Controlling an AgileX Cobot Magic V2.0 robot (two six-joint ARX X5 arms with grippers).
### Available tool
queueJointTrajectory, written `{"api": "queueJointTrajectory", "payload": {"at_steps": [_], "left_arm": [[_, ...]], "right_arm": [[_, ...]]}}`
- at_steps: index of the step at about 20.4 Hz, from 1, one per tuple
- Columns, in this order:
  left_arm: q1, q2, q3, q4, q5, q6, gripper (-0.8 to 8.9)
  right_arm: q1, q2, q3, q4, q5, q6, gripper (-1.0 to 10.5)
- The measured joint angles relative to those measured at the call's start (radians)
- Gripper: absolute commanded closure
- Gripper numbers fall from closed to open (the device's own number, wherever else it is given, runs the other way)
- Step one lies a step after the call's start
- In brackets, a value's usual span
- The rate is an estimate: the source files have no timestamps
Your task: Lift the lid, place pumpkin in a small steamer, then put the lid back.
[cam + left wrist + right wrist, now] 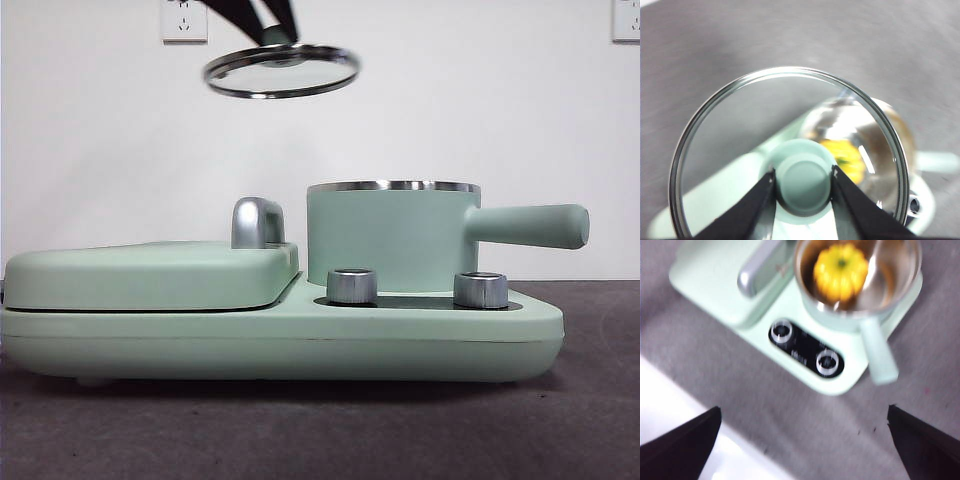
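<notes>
Grey table (600,420); left claw (803,176) grips lid (281,71).

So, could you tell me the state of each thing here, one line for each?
lid: off the pot, held in the air by its knob.
small steamer: open, seated on the base.
pumpkin: inside the steamer, stem up.
flat cover: closed on the base.
left tool: shut on the lid's knob.
right tool: open, empty.

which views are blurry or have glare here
Right wrist view: motion-soft throughout, the pumpkin and small steamer smeared. Left wrist view: the table streaks with blur; the lid in the left claw stays sharp, glare inside the pot. Front view: crisp, evenly lit.
</notes>
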Motion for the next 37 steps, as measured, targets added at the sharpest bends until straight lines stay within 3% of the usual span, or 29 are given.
{"api": "queueJointTrajectory", "payload": {"at_steps": [3,8,12,20,37], "left_arm": [[-0.068,0.0,0.0,0.0,0.0,0.0,7.98],[-0.155,0.0,0.0,0.001,-0.014,0.001,7.98],[-0.19,0.002,0.0,0.025,-0.04,0.001,7.98],[-0.204,0.12,-0.005,0.036,-0.055,0.003,7.98],[-0.204,0.208,-0.005,0.098,-0.079,0.019,7.98]], "right_arm": [[0.014,-0.163,-0.177,0.02,-0.002,0.039,4.0],[0.015,-0.42,-0.441,0.274,-0.004,0.084,4.0],[0.015,-0.552,-0.55,0.313,-0.004,0.117,4.0],[0.015,-0.682,-0.565,0.313,-0.002,0.177,4.0],[0.015,-0.687,-0.565,0.303,0.043,0.18,4.0]]}}
